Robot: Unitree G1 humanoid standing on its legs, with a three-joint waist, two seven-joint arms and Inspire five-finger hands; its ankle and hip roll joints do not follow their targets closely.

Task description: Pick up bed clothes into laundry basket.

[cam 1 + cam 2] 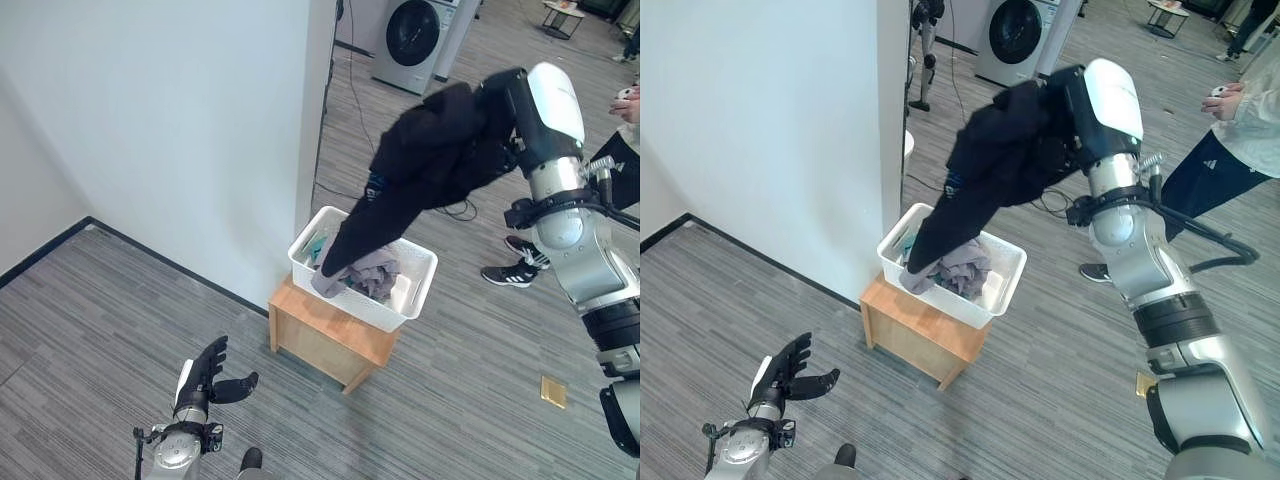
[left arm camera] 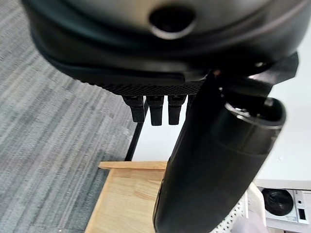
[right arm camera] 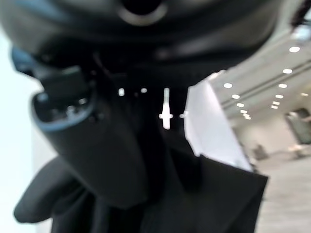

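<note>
fingers: right hand [image 1: 1065,100] buried in the black cloth garment [image 1: 990,160], grip can't tell
garment: draped, tail dipping into the white plastic laundry basket [image 1: 1002,290]
left hand [image 1: 790,380]: fingers spread, empty

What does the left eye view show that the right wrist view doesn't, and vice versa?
Left eye view: white basket with grey clothes on a wooden stool, the open left hand, a washing machine. Right wrist view: the right hand up close, ceiling lights. Both: the black garment hanging from that hand.
</note>
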